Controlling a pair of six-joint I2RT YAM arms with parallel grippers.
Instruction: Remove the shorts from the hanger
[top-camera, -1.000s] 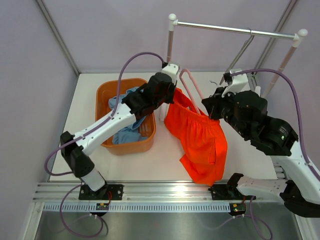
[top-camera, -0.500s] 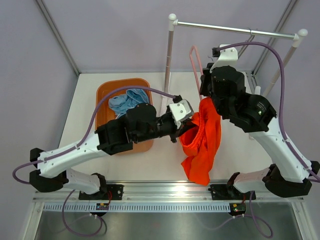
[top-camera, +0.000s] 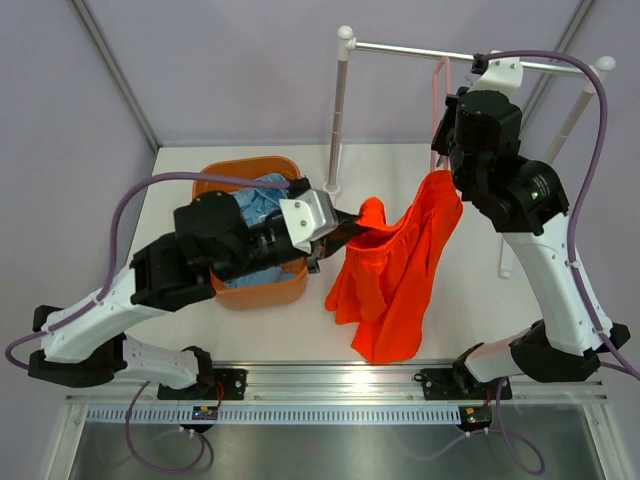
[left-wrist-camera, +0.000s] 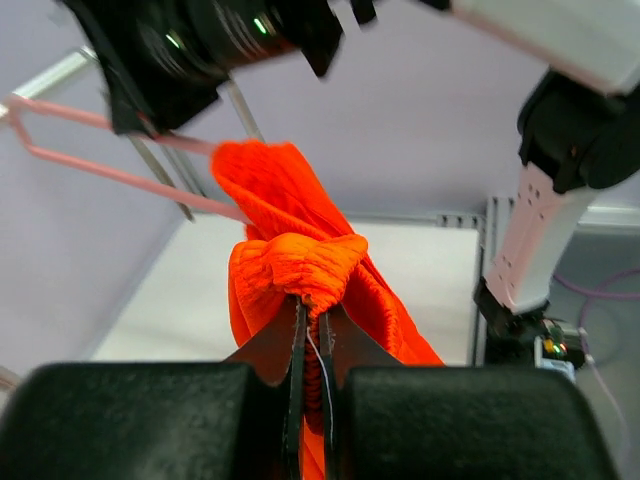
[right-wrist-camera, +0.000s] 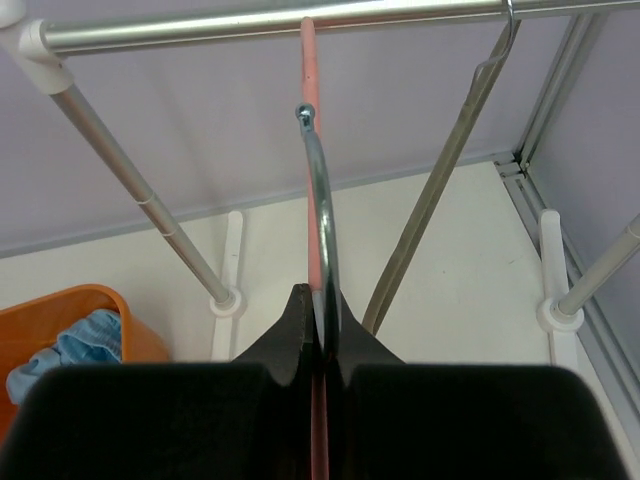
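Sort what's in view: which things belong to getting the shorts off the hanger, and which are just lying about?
In the job: orange shorts; pink hanger; left gripper, jaws shut on the shorts; right gripper, jaws shut on the hanger.

Lying about: orange basket; clothes rail; grey hanger on the rail; light blue shorts, bunched in the basket.

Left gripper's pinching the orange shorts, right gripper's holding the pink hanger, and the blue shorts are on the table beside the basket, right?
Not quite: the blue shorts lie inside the orange basket, as the top external view shows. The left gripper does pinch the orange shorts and the right gripper does hold the pink hanger.
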